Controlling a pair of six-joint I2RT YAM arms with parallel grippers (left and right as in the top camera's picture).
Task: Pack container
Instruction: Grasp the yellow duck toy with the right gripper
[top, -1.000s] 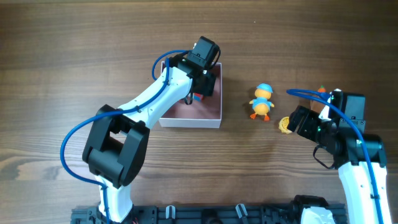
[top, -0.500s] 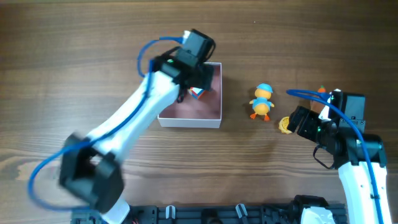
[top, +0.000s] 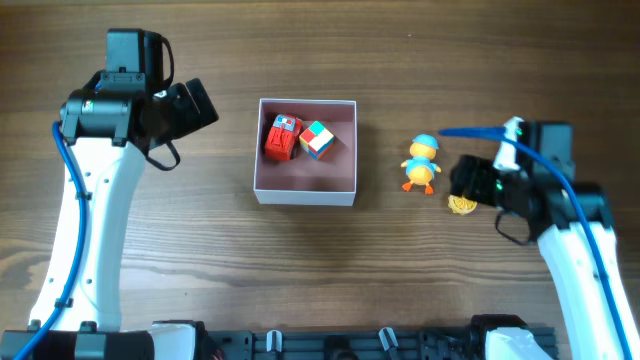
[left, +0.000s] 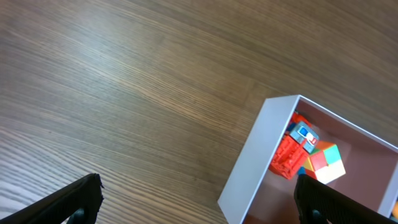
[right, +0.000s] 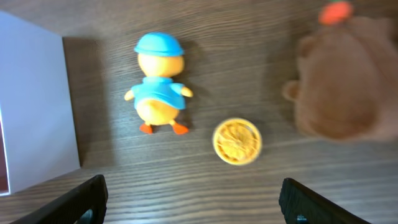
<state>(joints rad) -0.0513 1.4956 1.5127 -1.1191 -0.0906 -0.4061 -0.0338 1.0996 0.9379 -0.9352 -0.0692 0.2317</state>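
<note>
Container: square, shallow, white walls, pink floor, open-topped.

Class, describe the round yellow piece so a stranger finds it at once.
From the white container, look past the duck toy toward the right gripper. The yellow disc lies by the duck's feet, the only flat, round piece there.

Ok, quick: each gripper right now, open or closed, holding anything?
Left gripper: open, holding nothing.
Right gripper: open, holding nothing.
</note>
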